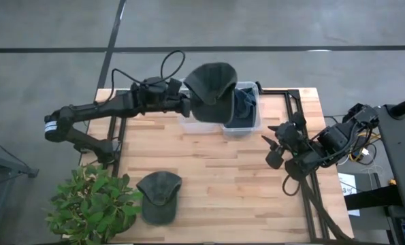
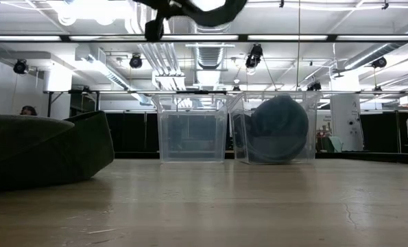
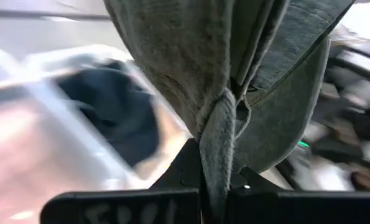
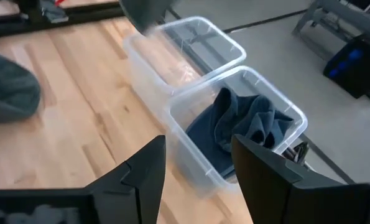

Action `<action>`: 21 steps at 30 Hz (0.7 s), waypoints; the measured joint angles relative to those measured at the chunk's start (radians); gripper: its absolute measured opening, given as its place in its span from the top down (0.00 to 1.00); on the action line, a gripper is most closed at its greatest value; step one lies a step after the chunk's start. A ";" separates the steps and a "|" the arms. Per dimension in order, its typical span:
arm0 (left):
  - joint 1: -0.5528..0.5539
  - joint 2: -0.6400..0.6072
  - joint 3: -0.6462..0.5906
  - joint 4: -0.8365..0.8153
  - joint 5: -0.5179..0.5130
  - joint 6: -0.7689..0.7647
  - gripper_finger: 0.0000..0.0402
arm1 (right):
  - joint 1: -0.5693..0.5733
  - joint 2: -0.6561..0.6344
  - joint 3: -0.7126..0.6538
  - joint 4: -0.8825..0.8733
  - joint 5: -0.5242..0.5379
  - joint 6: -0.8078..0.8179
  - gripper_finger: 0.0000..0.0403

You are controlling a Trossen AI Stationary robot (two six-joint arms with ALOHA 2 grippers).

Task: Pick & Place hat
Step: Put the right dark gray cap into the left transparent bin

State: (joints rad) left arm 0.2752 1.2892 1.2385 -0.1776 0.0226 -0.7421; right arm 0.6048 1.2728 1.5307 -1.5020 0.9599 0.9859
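Pale wood counter (image 1: 216, 170), concrete floor around. Green hat (image 1: 212, 92) is held pinched in left tool (image 1: 186, 103) above two clear bins (image 1: 239, 126); right tool (image 1: 276, 148) is partly open, empty.

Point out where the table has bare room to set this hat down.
Widest bare wood: the table middle, between the bins, the second hat at the front and the right end effector. The empty bin is free too, under the hat gripped by the left end effector. Crowded: the blue-cloth bin and the plant corner.
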 joint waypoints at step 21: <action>-0.033 0.000 -0.001 0.729 0.698 0.075 0.99 | 0.059 -0.002 -0.087 -0.011 0.102 -0.104 0.56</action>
State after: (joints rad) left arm 0.2420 1.2888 1.2377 0.5510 0.7209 -0.6671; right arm 0.6638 1.2709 1.4432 -1.5131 1.0614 0.8816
